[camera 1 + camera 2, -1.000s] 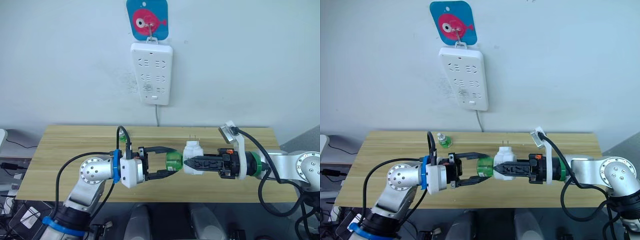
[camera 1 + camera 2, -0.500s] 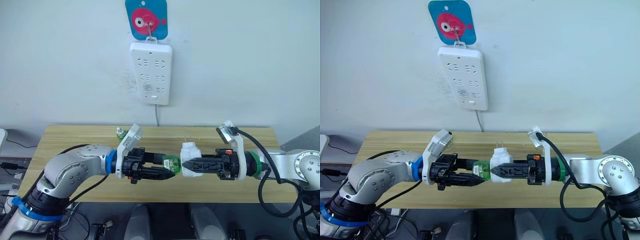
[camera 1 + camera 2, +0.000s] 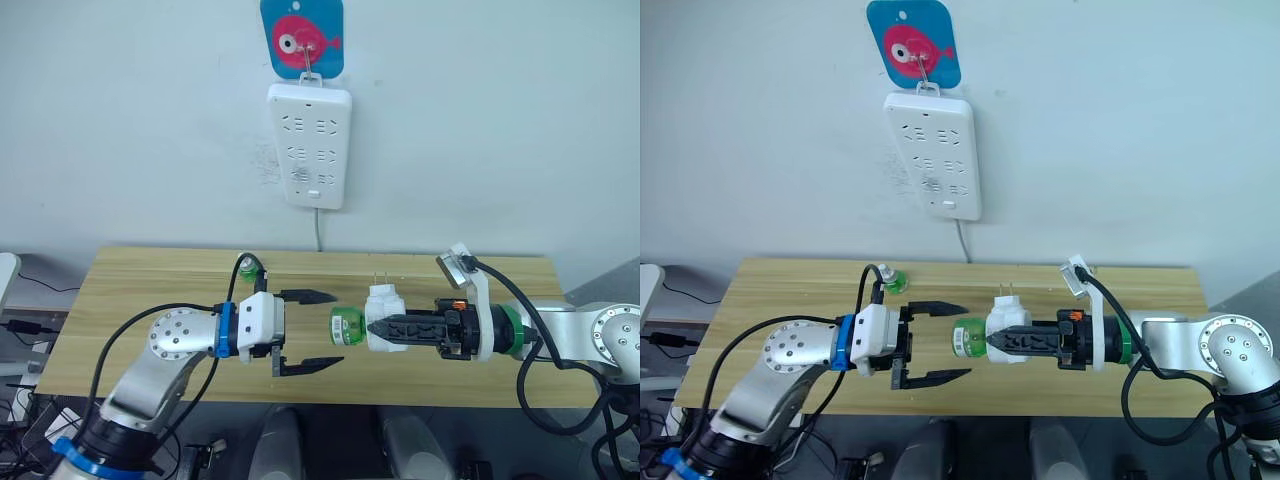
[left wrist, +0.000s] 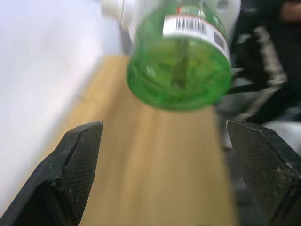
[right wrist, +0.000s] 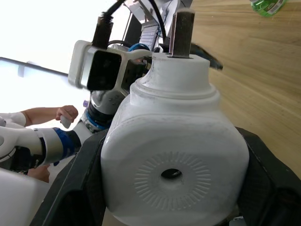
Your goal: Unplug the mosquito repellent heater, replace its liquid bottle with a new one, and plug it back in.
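My right gripper (image 3: 374, 328) is shut on the mosquito repellent heater (image 3: 383, 310), a small white unit held above the wooden table (image 3: 140, 275) with its two prongs pointing up. A green liquid bottle (image 3: 346, 326) sticks out of the heater sideways toward my left arm. My left gripper (image 3: 312, 330) is open, its fingers spread just short of the bottle's base and touching nothing. In the left wrist view the bottle's round bottom (image 4: 181, 75) sits between and beyond the two fingers (image 4: 70, 174). The right wrist view shows the heater's dimpled front (image 5: 174, 155). A second green bottle (image 3: 250, 268) stands on the table behind my left wrist.
A long white power strip (image 3: 310, 145) hangs on the wall from a blue fish hook (image 3: 302, 38), its cord running down behind the table. A person's hand (image 5: 63, 114) appears at the edge of the right wrist view.
Half a second ago my left gripper was shut on the green bottle. It has since let go, opened wide and drawn back a little. The bottle stays in the heater.
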### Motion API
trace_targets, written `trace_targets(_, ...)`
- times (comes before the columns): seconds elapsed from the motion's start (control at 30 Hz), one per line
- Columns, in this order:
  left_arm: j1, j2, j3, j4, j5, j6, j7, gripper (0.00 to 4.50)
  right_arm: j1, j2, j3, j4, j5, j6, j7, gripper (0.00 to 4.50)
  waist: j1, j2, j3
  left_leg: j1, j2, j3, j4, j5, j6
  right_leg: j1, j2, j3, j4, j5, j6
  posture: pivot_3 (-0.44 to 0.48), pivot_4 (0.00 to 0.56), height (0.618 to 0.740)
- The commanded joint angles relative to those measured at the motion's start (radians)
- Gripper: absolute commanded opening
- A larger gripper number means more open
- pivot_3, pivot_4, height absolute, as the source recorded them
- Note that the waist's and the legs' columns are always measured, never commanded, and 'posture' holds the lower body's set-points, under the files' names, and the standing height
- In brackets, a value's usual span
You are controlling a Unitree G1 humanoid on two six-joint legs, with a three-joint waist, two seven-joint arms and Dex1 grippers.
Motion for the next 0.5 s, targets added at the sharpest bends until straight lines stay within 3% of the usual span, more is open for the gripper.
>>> trace_targets(0.03, -0.012, -0.034, 0.021, 0.013, 0.035, -0.181, 0.006, 4.46, -0.001, 0.000, -0.021, -0.039, 0.034, -0.009, 0.007, 3.04, 0.003, 0.000, 0.000, 0.000, 0.000, 0.000, 0.000, 0.000, 0.000, 0.000, 0.000, 0.000, 0.000, 0.000, 0.000, -0.164, 0.263, 0.740)
trace_targets(0.27, -0.037, -0.043, -0.014, 0.034, 0.037, -0.278, -0.028, 4.46, 0.001, 0.002, -0.019, -0.044, 0.040, -0.014, -0.001, 3.04, 0.004, 0.000, 0.000, -0.001, 0.000, 0.000, 0.000, 0.000, 0.000, -0.001, 0.000, 0.000, 0.001, 0.000, 0.000, -0.172, 0.264, 0.740)
trace_targets(0.5, -0.034, -0.018, -0.020, 0.046, 0.020, -0.271, -0.056, 2.45, 0.004, 0.004, -0.020, -0.049, 0.044, -0.022, -0.011, 3.04, -0.003, 0.000, 0.000, -0.001, -0.001, -0.001, 0.000, 0.000, 0.000, -0.001, 0.001, -0.001, 0.001, 0.000, 0.000, -0.175, 0.266, 0.740)
